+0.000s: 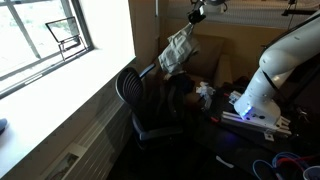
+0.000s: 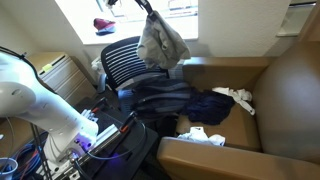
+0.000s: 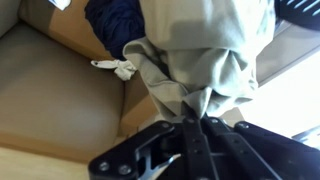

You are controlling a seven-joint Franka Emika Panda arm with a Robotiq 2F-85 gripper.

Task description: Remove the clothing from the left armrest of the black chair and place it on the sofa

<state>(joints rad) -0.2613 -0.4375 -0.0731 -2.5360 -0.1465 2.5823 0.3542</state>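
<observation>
Up in the air, hanging from the gripper (image 3: 197, 120), which squeezes tight on the top of the grey clothing (image 2: 160, 42). Long way up and down, loose end slanting down to one side. High up by the black chair (image 2: 122, 62), near the brown sofa (image 2: 270, 90).

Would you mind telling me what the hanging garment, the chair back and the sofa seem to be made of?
The garment looks like soft woven cloth, matte grey-beige: it hangs in limp folds. The chair back seems black plastic, judging by its solid slats. The sofa looks like smooth brown leather or imitation, with a faint sheen.
</observation>
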